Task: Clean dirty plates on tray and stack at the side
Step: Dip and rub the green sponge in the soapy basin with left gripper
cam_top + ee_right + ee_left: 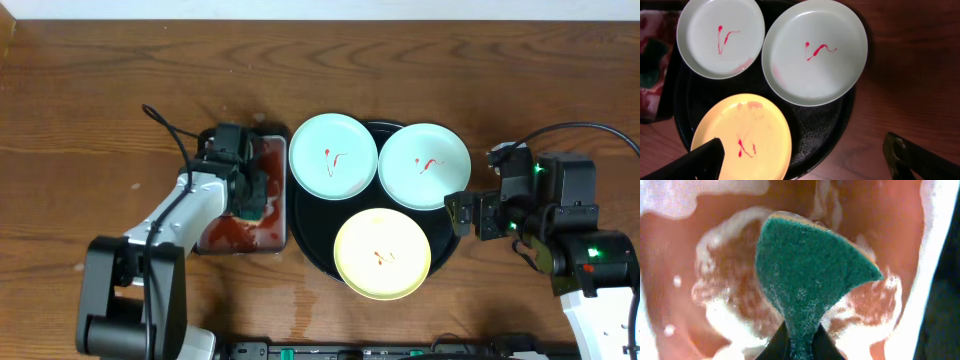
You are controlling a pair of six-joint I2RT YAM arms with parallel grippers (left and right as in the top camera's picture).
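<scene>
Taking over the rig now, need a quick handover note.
Left gripper: shut on the green sponge, over the small metal tray of red sauce.
Right gripper: open, empty, beside the black tray.
Left mint plate, right mint plate and yellow plate: all on the black tray, red-smeared.
Done: sponge gripped.
Left: wipe all three, stack on the table.

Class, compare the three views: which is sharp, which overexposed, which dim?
Overhead: even light, sharp throughout. Left wrist: extreme close-up, green sponge crisp, white patches around it overexposed. Right wrist: dimmer, black tray loses detail, red smears on the plates are legible.
</scene>
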